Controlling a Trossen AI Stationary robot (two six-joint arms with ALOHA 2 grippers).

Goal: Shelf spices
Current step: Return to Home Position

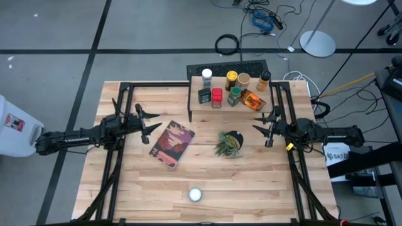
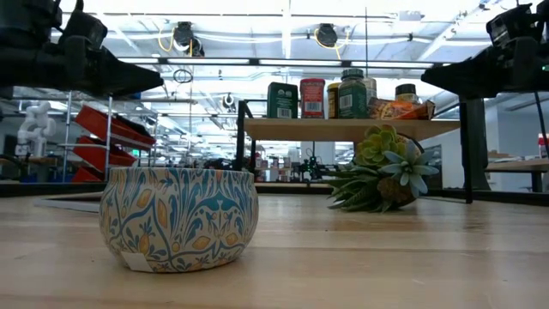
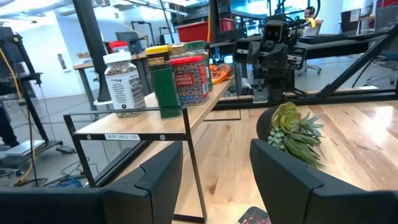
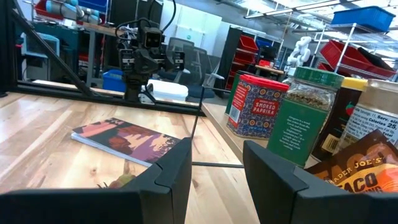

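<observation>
Closest to the low camera sits a patterned round tin (image 2: 178,219), at the bottom centre of the overhead frame and well apart from both arms (it reads to me as an ornament, not a spice). You have the spices (image 1: 229,88) gathered on the shelf (image 1: 196,105) at the upper centre of the overhead frame, with the orange packet (image 1: 252,99) lying flat toward the shelf's right end. No jar of that kind shows on the table (image 1: 151,194) itself, so I judge the shelving done and only the retreat left.

What that retreat turns on: the shelf's long axis runs left to right across the frame, and both hands sit just below it, pointing inward at each other. Your right hand (image 1: 259,124) is the nearer one, just under the shelf's right end and the packet. Your left hand (image 1: 154,123) lies off the shelf's lower left corner, with the maroon book (image 1: 172,144) just below and right of it. Both hands are partly open and carry nothing. The potted plant (image 1: 229,143) lies between the right hand and the book.

Drawing each arm straight back toward its own side edge of the frame should clear the shelf, plant and book alike. Swinging the right hand toward the top of the frame is the one direction that would threaten the packet.
</observation>
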